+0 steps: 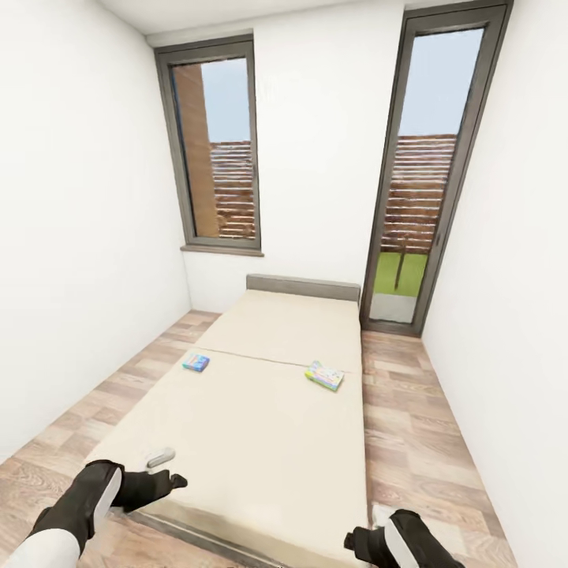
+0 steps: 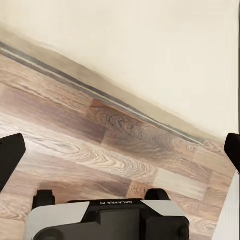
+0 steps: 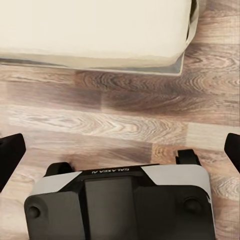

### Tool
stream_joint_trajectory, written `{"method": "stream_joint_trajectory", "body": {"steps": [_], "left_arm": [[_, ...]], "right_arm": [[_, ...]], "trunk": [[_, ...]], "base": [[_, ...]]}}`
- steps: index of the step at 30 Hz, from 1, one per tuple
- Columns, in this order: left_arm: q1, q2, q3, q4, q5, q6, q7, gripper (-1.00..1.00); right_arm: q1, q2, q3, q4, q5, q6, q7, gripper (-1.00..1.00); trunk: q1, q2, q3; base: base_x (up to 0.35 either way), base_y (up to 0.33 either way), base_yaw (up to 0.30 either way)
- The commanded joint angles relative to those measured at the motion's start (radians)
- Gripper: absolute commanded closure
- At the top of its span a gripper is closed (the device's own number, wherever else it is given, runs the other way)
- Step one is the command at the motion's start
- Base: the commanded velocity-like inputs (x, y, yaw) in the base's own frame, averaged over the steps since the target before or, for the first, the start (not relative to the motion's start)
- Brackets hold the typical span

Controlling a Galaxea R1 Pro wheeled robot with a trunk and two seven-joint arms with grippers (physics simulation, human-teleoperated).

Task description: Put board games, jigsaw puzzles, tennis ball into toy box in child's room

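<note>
The robot is standing at the foot of the bed (image 1: 260,410), looking up its length toward the grey headboard at twelve o'clock. Two board games are lying flat on the beige cover: the small blue-cyan board game (image 1: 196,362) at about eleven o'clock, near the mattress's left edge, and the green-edged pastel board game (image 1: 324,375) at about one o'clock, near its right edge. They are sitting well apart from each other, roughly level across the middle of the bed, so each one looks better placed for the arm on its own side.

The left tool (image 1: 162,481) is hanging low at seven o'clock over the near corner of the mattress, and the left wrist view is showing its two dark fingertips spread wide at the picture's edges with nothing between them — released and empty. The right tool (image 1: 359,541) is sitting at five o'clock beside the bed's foot; its wrist view is likewise showing spread fingertips (image 3: 10,155) over wood-plank floor (image 3: 120,125), also released.

A small pale grey piece (image 1: 160,457) is showing against the cover at the left tool; it is part of the left gripper. Both games are looking out of reach from here, so my read is that the base needs to move closer first.
</note>
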Motion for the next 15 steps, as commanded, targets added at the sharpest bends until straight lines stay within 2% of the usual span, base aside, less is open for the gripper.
{"method": "stream_joint_trajectory", "body": {"steps": [1,4,15], "left_arm": [[-0.002,-0.001,0.004,-0.020,-0.005,0.018,-0.006,-1.00],[-0.007,-0.005,0.000,-0.070,-0.006,0.053,-0.010,-1.00],[-0.009,-0.003,0.002,-0.094,-0.006,0.070,-0.017,-1.00]], "right_arm": [[-0.001,0.000,-0.005,-0.006,-0.006,0.007,-0.004,-1.00],[0.001,-0.007,-0.004,-0.018,-0.007,-0.002,0.000,-1.00],[0.002,-0.003,-0.002,-0.017,-0.008,-0.078,-0.002,-1.00]], "trunk": [[0.001,-0.001,-0.002],[0.001,-0.001,-0.006],[0.001,-0.001,-0.014]], "base": [[0.000,0.000,0.217],[0.000,0.000,0.213],[0.000,0.000,0.214]]}}
